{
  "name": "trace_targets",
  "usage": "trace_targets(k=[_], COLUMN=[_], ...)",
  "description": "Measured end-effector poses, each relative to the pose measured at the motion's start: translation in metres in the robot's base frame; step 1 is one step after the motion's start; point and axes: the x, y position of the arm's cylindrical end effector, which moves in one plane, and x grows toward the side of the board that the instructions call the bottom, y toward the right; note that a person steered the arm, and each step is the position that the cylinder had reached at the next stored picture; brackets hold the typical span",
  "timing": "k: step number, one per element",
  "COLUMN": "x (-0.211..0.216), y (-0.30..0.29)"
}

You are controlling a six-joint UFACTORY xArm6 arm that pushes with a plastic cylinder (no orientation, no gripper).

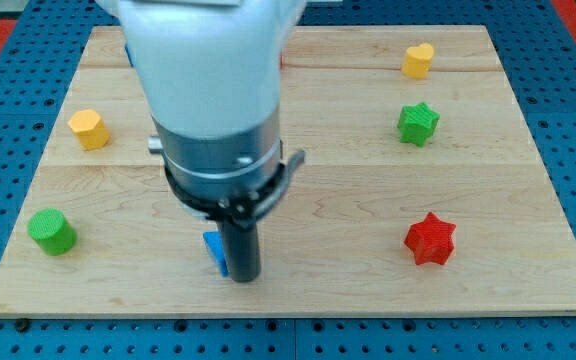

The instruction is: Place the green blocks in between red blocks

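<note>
**Camera view: tip beside blue block, greens far from red star**

Camera view, only view. My tip (244,278) sits low centre on the wooden board (528,290), touching a blue block (214,251) on its left in the view; shape unclear, mostly hidden. No fingers, just a rod. Green cylinder (51,232) near the view's left edge. Green star (418,123) upper right, above red star (430,239), well apart. Yellow hexagonal block (88,128) upper left, yellow heart (419,60) top right. The arm hides the top centre of the board.
</note>
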Motion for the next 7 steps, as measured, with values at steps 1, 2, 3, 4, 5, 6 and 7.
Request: trace_targets(k=[1, 2, 3, 4, 5, 6, 7], x=[-0.022, -0.013, 0.024, 0.029, 0.006, -0.030, -0.049], y=[-0.015, -0.019, -0.028, -0.111, -0.216, -0.198, -0.133])
